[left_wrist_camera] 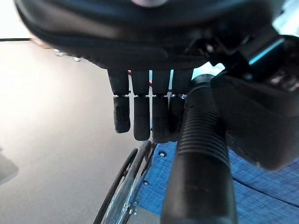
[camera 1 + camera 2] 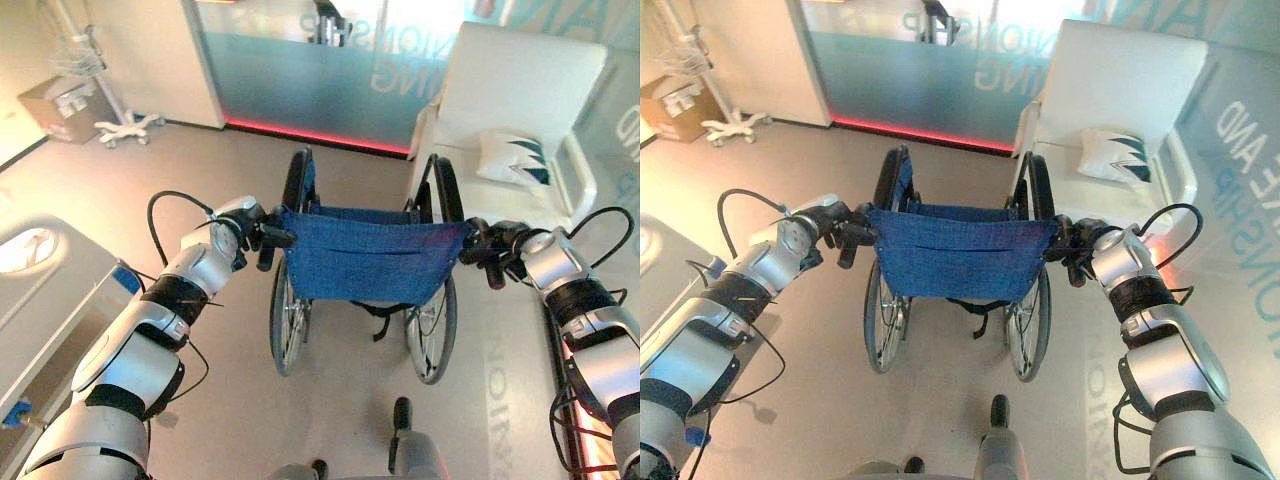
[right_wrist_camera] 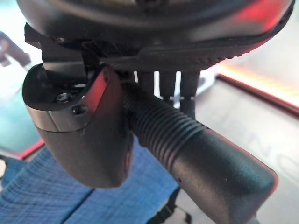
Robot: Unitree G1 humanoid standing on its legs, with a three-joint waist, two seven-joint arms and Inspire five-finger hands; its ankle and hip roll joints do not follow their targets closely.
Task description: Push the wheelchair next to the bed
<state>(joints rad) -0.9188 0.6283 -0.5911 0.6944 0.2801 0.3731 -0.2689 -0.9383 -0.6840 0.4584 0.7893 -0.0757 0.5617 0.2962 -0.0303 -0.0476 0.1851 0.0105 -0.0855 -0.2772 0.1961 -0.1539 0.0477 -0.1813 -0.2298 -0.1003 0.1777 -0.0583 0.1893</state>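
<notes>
The wheelchair (image 2: 365, 255), with a blue fabric back and large spoked wheels, stands in the middle of the floor facing away from me. My left hand (image 2: 245, 228) is curled round its left push handle (image 1: 198, 154), a ribbed black grip between thumb and fingers (image 1: 140, 116). My right hand (image 2: 495, 245) holds the right push handle (image 3: 187, 140) the same way, thumb (image 3: 84, 135) over the grip. The white armchair (image 2: 520, 90), with a patterned pillow (image 2: 512, 158) on it, lies just ahead to the right of the chair, its side close to the right wheel.
A frosted glass partition (image 2: 300, 70) with a red light strip at its foot closes the far side. A wheeled stand (image 2: 125, 125) and a cardboard box (image 2: 65, 105) sit far left. A pale grey unit (image 2: 40, 290) stands close on my left.
</notes>
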